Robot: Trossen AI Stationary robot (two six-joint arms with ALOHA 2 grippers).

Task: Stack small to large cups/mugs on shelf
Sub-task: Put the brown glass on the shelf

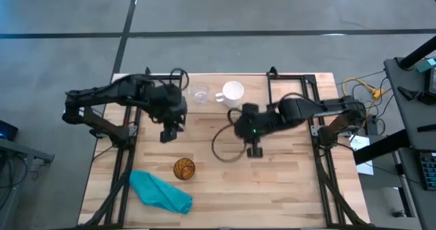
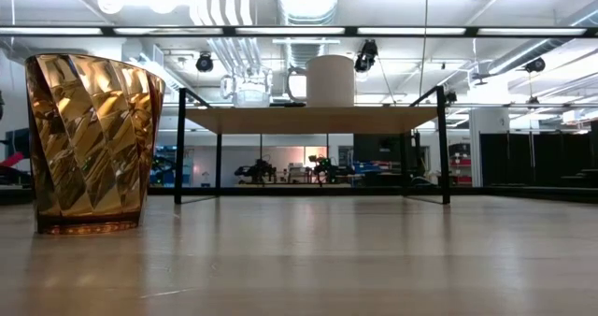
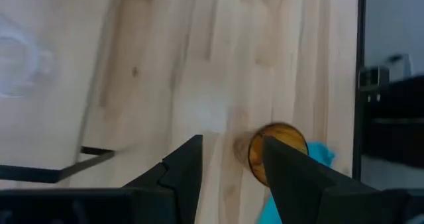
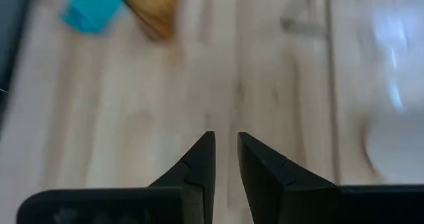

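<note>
From overhead we are looking straight down; low, we are facing level across the table [image 1: 286, 182]. Both are sharing the amber cup [image 1: 184, 168], near the low lens.
</note>
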